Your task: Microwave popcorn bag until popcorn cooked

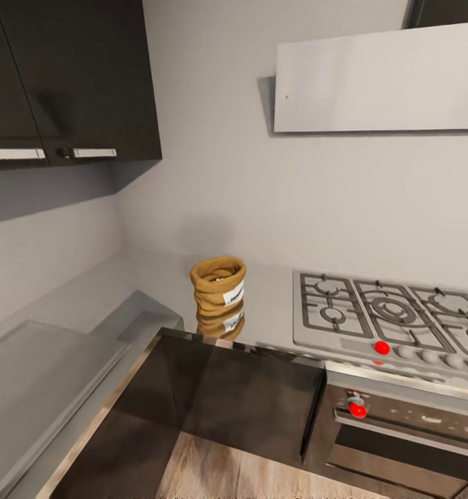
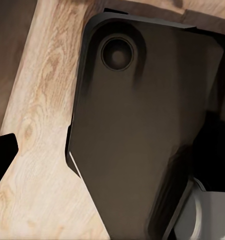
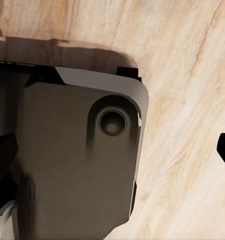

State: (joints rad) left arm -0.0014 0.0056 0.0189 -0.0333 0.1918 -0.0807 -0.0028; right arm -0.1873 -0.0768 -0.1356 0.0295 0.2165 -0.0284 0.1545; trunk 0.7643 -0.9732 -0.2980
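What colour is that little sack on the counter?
The popcorn bag is tan-brown with a small white label; the head view shows it best.

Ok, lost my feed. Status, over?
Claws: state unreadable from wrist views. Popcorn bag upright on countertop, left of stove, untouched. Nothing around it.

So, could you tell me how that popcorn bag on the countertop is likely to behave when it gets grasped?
The popcorn bag looks like soft, wrinkled paper with a rolled rim, so it will probably crumple rather than resist. It is squat and stands upright, so tipping seems unlikely. The glossy countertop mirrors it, so a push may slide it.
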